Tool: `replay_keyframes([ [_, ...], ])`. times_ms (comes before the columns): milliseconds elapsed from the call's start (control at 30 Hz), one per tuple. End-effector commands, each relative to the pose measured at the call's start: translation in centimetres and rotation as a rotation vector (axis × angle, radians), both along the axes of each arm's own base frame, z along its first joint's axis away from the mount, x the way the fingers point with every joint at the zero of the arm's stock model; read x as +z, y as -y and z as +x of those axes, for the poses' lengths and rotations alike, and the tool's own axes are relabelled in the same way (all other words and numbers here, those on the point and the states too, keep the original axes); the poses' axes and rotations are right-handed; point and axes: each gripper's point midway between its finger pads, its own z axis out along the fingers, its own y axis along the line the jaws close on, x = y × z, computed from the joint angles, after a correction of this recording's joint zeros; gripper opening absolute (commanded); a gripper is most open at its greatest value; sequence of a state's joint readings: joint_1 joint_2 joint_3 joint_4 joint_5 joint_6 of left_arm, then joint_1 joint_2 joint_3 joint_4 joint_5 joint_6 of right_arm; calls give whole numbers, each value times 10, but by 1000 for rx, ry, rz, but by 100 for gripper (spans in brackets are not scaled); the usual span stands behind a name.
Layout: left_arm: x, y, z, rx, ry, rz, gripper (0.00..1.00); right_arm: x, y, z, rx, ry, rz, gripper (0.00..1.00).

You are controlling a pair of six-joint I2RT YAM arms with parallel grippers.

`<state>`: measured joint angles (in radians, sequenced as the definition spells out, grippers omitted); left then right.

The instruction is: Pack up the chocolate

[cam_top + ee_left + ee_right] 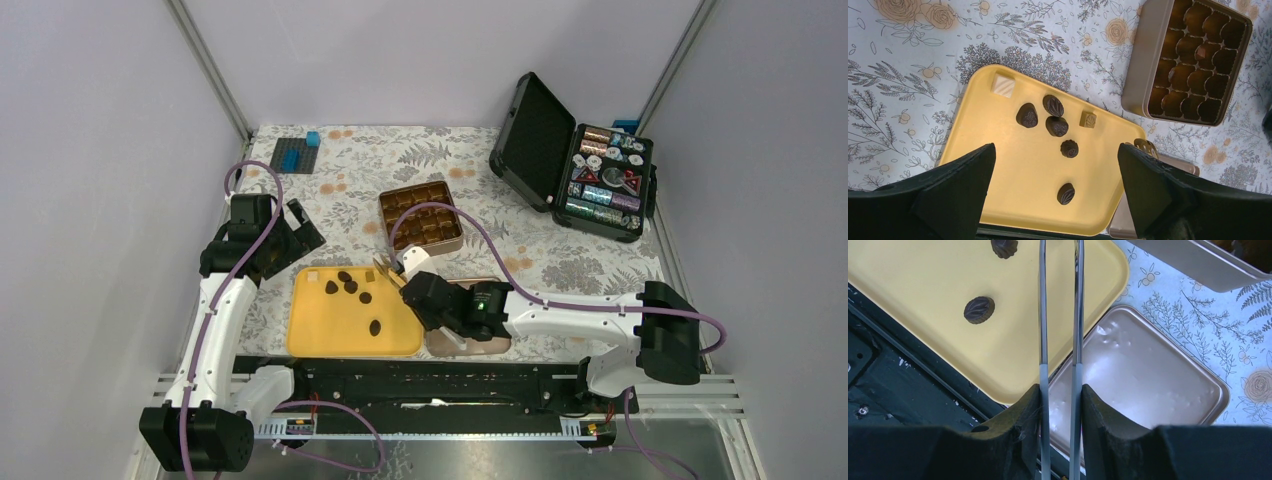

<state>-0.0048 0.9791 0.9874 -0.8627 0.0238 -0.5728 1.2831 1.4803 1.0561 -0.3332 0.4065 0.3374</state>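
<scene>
Several dark chocolate pieces and small pale squares lie on a yellow tray. In the left wrist view the dark pieces, a tan square and a white square show on the tray. The brown compartment box stands behind it and holds some pieces. My left gripper is open and empty by the tray's far left corner. My right gripper is shut on metal tongs, whose tips reach the tray's right far corner. Two dark pieces lie left of the tongs.
The box's lid lies upside down right of the tray, under my right arm. An open black case with colourful items stands at the back right. A dark blue block plate sits at the back left. A black rail runs along the near edge.
</scene>
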Motion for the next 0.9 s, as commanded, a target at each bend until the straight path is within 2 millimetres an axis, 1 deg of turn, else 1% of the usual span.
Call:
replay_keyframes([
  [0,21,0,11,-6,81,-3,99,38,-9,7,-19,49,75,30],
  [133,23,1,12,-11,84,-3,99,57,-5,24,-51,48,118,30],
  [267,26,0,12,-13,87,5,99,74,10,55,-109,51,162,29],
  [400,27,-1,12,-11,88,8,99,82,30,91,-172,86,146,29],
  [633,25,-1,11,-7,85,10,99,72,53,150,-265,108,112,29],
  [733,25,-2,11,-8,85,15,99,65,53,169,-278,113,100,29],
  [867,25,-3,11,-4,83,21,99,51,51,186,-286,98,75,29],
])
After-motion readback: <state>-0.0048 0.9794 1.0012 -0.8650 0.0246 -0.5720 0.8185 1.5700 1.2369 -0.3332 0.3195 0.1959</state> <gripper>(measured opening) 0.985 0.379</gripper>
